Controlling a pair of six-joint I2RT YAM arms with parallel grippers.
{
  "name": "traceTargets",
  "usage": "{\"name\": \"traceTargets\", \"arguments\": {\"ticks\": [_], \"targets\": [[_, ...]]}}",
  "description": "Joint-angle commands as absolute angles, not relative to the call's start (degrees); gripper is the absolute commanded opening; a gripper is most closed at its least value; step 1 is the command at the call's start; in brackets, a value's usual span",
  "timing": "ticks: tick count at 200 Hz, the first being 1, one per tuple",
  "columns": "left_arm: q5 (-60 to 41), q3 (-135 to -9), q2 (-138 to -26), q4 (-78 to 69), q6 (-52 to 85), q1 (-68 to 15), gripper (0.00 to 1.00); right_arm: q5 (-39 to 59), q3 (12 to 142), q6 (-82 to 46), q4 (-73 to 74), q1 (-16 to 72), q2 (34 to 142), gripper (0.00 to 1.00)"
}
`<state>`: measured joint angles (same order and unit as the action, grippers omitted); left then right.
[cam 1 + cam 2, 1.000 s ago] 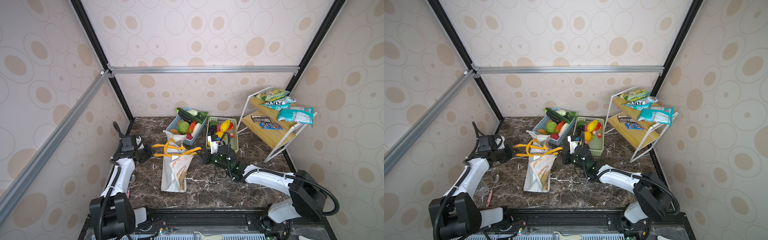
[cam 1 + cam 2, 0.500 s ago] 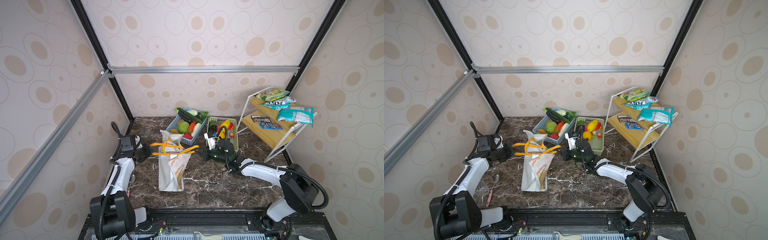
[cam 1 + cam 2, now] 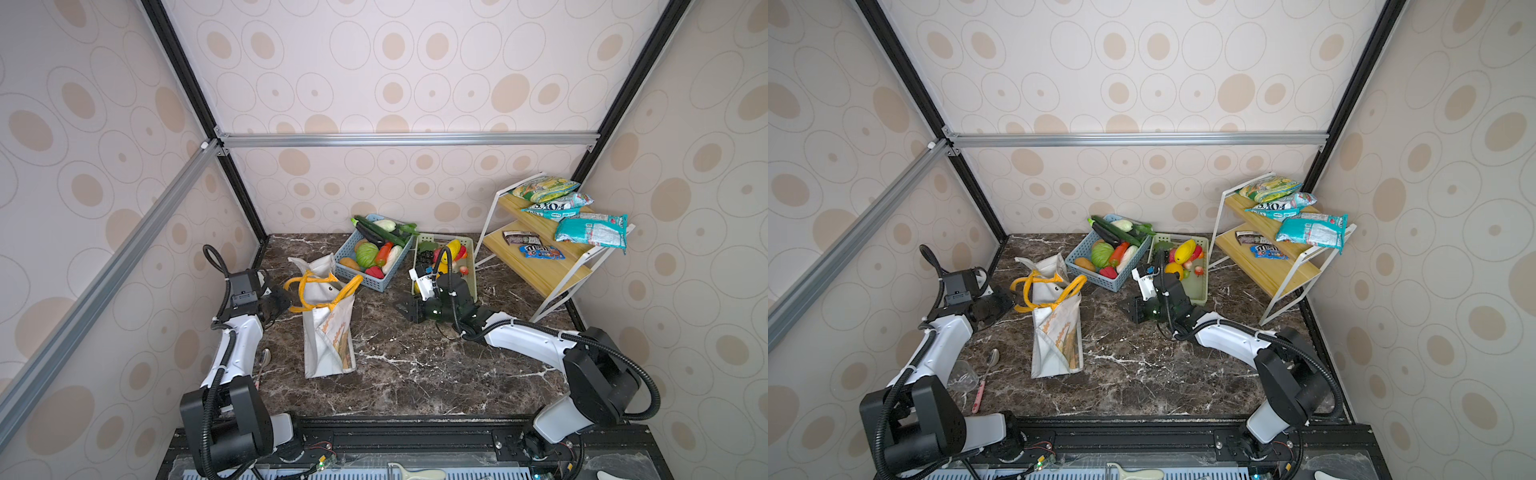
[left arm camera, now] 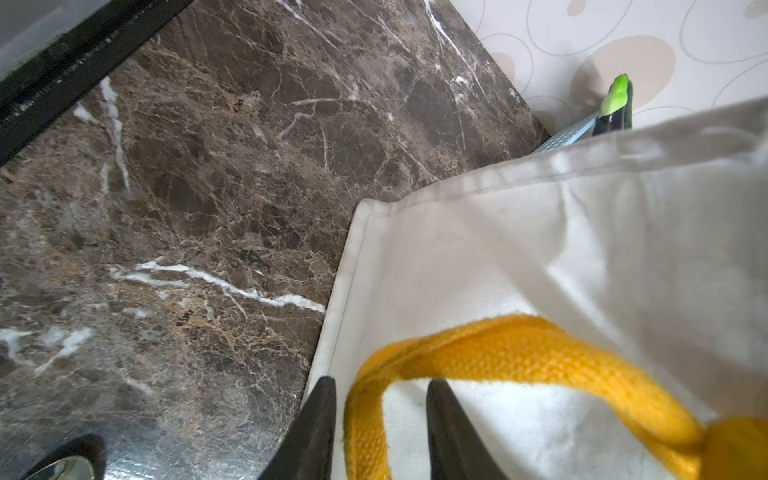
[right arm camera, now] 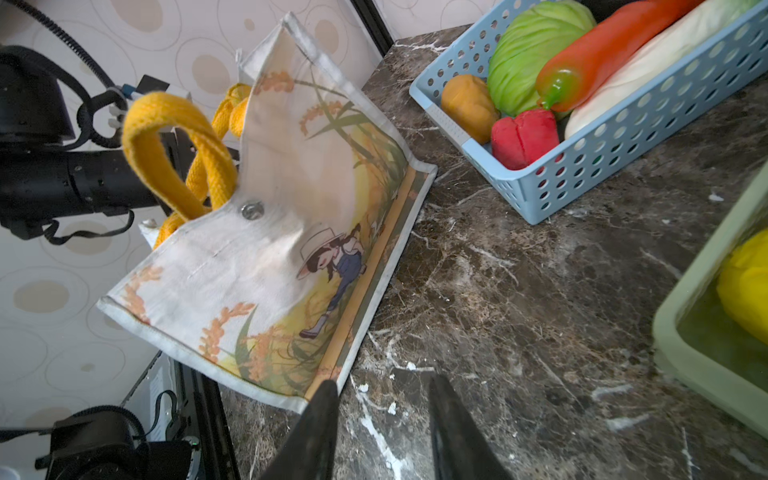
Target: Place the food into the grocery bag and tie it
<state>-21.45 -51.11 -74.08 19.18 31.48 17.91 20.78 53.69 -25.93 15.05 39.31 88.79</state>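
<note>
Left pincer (image 4: 380,382) stands open, its tips astride a yellow strap handle (image 4: 519,345) without clamping it, probably placed to lift or spread that side. Right pincer (image 5: 382,382) is open too, low over bare marble with nothing between its tips.

On the surface (image 3: 415,374) the grocery bag (image 3: 328,332) stands upright between the two arms, its mouth facing up and half collapsed. I judge it needs spreading before anything goes in.

Just behind it sits the blue basket (image 3: 361,279) of vegetables. Beside that, the green basket (image 3: 473,266) holds the food (image 3: 454,248), next to the right arm and so a short reach. What the bag holds cannot be seen. Its snap button (image 5: 252,210) shows on the printed side.
</note>
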Motion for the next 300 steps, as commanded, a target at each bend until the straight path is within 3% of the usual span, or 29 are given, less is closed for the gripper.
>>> {"name": "traceTargets", "arguments": {"ticks": [1, 57, 88, 137, 144, 155, 167, 171, 173, 176, 243, 300], "targets": [[-23.0, -52.8, -73.6, 18.3, 31.5, 17.8, 0.43, 21.7, 55.2, -23.5, 13.9, 39.6, 85.9, 0.39], [-24.6, -53.3, -71.1, 19.7, 31.2, 17.8, 0.62, 21.8, 56.9, -22.0, 12.5, 39.8, 85.9, 0.41], [-25.0, -55.1, -70.4, 21.3, 30.9, 17.9, 0.7, 19.4, 60.7, -16.8, 9.4, 42.5, 87.1, 0.5], [-14.9, -57.9, -68.9, 25.6, 30.2, 17.8, 0.78, 17.0, 67.4, -16.8, 5.8, 44.6, 90.0, 0.54], [-13.0, -58.1, -68.8, 25.7, 30.0, 17.8, 0.82, 16.0, 67.6, -16.7, 4.7, 44.6, 89.9, 0.56], [-9.8, -58.1, -68.7, 25.0, 29.3, 17.9, 0.99, 13.8, 67.9, -15.8, 2.4, 44.6, 89.3, 0.61], [-6.7, -57.4, -68.2, 23.5, 28.6, 17.8, 0.99, 11.4, 68.3, -14.7, -0.6, 44.5, 88.5, 0.76], [-5.8, -57.3, -68.1, 23.1, 28.5, 17.8, 0.99, 10.6, 68.4, -14.2, -1.8, 44.3, 88.2, 0.87], [-5.3, -57.2, -68.1, 22.8, 28.4, 17.8, 0.99, 10.1, 68.4, -13.7, -2.5, 44.3, 87.9, 0.97], [-4.7, -57.0, -68.0, 22.5, 28.3, 17.7, 0.99, 9.6, 68.4, -13.3, -3.1, 44.2, 87.6, 1.0], [19.0, -47.9, -66.6, 6.4, 23.8, 10.4, 0.99, 6.3, 63.7, -11.6, -13.9, 29.7, 78.6, 1.0], [10.5, -25.9, -64.6, -30.3, 9.2, 5.3, 0.99, 0.4, 53.5, -11.5, -11.2, 13.3, 74.2, 1.0]]}}
